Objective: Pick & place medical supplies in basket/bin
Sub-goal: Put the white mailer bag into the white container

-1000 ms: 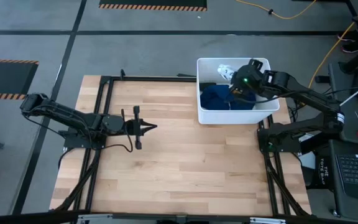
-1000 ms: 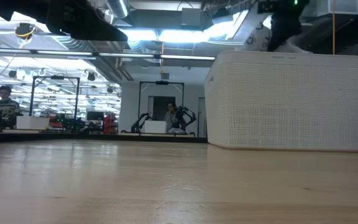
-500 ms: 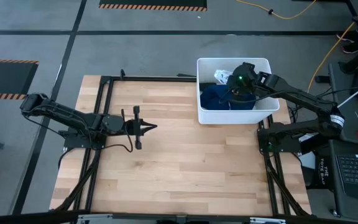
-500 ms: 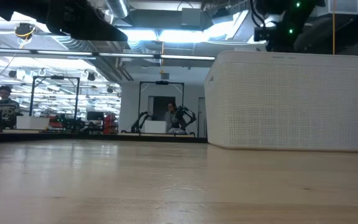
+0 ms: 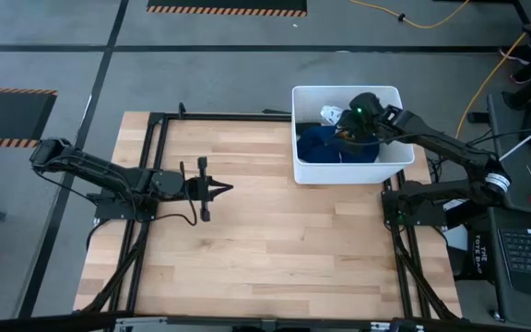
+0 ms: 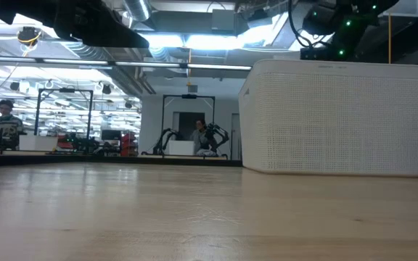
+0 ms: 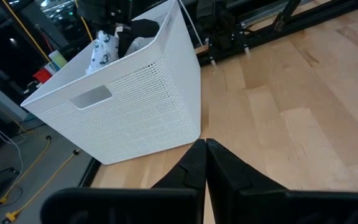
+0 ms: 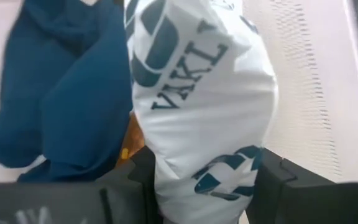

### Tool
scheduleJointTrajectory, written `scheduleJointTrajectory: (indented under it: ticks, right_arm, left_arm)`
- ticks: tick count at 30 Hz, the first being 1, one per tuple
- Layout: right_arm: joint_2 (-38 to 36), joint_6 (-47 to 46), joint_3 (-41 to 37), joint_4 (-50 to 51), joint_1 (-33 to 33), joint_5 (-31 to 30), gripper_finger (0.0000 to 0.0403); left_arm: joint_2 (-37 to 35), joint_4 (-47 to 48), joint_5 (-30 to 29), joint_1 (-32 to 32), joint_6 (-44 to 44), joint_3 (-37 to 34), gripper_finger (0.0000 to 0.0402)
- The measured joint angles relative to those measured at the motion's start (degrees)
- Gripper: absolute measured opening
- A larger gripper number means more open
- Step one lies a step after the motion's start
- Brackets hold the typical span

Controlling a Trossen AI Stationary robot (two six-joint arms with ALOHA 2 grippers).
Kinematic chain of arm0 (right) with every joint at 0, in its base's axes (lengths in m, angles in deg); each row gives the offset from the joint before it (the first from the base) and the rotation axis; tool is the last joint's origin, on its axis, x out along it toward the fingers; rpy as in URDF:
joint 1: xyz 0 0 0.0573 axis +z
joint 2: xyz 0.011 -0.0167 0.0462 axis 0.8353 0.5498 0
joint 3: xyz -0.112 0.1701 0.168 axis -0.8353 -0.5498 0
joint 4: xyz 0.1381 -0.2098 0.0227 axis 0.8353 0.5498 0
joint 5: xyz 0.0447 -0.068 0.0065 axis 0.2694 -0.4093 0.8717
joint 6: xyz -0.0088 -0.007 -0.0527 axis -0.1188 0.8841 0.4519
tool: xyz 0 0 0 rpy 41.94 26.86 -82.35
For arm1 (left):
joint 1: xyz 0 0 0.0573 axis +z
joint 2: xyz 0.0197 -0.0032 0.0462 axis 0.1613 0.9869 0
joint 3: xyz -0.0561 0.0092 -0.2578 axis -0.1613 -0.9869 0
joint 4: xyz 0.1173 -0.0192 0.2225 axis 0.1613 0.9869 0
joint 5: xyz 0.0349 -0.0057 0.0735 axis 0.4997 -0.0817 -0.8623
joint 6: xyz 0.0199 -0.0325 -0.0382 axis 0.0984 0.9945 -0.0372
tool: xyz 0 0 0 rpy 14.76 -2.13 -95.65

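The white tub (image 5: 343, 173) stands at the table's far right. In it lies the dark-blue cloth (image 5: 324, 144). My right gripper (image 5: 348, 120) is over the tub, shut on the white packet with dark printed marks (image 8: 204, 106). In the left wrist view the packet (image 7: 102, 48) pokes above the tub rim. A small orange bit (image 8: 124, 153) shows beside the cloth (image 8: 67, 93). The black cylinder is hidden. My left gripper (image 5: 224, 189) waits shut over the table's left half, pointing at the tub (image 7: 123, 106). My right gripper has the white packet between its two fingers (image 8: 138, 177), one on each side of the packet's end (image 8: 210, 171). It comes from above, pointing down into the tub. The packet bulges out past the fingers over the blue cloth; whether it touches the cloth I cannot tell.
The tub's perforated wall (image 6: 332, 116) is tall and blocks the low view of its inside. Bare wooden table (image 5: 275, 240) spreads from the tub to the near edge. Black frame rails (image 5: 155, 138) run along the table's left and right sides.
My right gripper has moved down over the tub, and the white packet has moved with it.
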Motion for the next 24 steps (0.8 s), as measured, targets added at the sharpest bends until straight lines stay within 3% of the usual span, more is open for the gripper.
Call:
scheduleJointTrajectory:
  ticks: [13, 24]
  right_arm:
    - [0.0, 1.2, -3.0, -3.8, -0.1, 1.0, 0.0166]
    - [0.0, -0.2, -3.0, -2.8, -0.1, 1.0, 0.0272]
  left_arm:
    - [0.0, 0.0, 0.0, 0.0, 0.0, 0.0, 0.0005]
    - [0.0, 0.0, 0.0, 0.0, 0.1, 0.0, 0.0005]
